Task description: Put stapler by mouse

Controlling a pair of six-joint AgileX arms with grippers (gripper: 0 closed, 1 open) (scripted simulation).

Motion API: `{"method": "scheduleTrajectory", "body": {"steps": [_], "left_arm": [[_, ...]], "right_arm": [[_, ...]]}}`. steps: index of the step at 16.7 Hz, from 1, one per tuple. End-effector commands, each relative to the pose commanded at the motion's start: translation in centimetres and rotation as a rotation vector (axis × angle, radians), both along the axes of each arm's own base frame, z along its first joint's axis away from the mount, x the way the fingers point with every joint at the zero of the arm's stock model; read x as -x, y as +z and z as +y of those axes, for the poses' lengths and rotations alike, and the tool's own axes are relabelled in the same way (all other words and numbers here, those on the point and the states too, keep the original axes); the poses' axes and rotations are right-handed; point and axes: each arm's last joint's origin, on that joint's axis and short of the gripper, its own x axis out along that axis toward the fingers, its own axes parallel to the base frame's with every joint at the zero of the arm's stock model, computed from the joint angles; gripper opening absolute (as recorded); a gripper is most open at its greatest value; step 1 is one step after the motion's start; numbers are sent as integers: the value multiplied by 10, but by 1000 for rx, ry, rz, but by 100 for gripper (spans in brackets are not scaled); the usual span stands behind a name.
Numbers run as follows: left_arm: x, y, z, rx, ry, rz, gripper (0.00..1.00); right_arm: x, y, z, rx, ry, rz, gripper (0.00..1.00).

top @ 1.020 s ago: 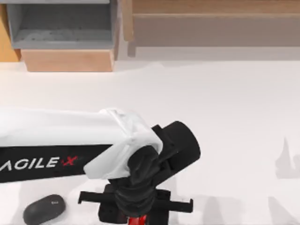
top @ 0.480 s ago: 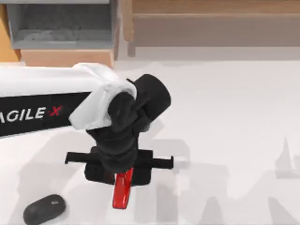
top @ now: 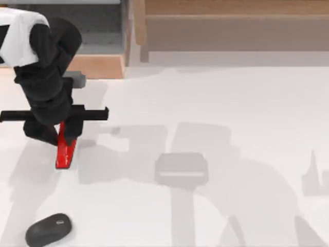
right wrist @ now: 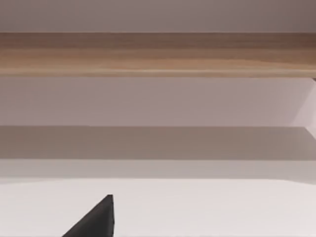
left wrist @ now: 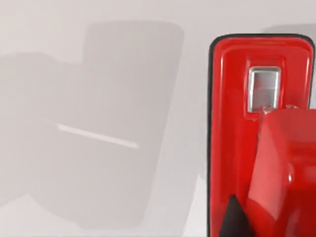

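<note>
My left gripper [top: 60, 135] hangs at the table's left side, shut on the bright red stapler [top: 65, 153]. The stapler's free end points toward the table's front edge. In the left wrist view the stapler [left wrist: 237, 123] is close up, with a small metal plate on its red top and white table beneath it. The dark oval mouse [top: 49, 229] lies at the front left corner, apart from the stapler and nearer the front edge. One dark finger [right wrist: 97, 221] of my right gripper juts into the right wrist view, over the white table.
A grey open box [top: 97, 36] on a wooden base [top: 97, 67] stands at the back left, just behind my left arm. A long wooden ledge [top: 231, 25] runs along the back and appears as a wooden ledge [right wrist: 158, 54] in the right wrist view.
My left arm has swung from the front middle to the left and toward the back, carrying the stapler along. The mouse has stayed in place.
</note>
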Motion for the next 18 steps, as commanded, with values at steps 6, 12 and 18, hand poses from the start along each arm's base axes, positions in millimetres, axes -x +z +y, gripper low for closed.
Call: {"method": "scheduleTrajectory", "body": {"steps": [6, 12, 18], "left_arm": [[-6, 2, 12, -2, -3, -5, 0], [-9, 7, 10, 7, -9, -29, 0], [-13, 10, 8, 8, -17, -54, 0]], "right_arm": [[0, 0, 0, 0, 0, 0, 100], [0, 0, 0, 0, 0, 0, 100], [0, 0, 0, 0, 0, 0, 100]]}}
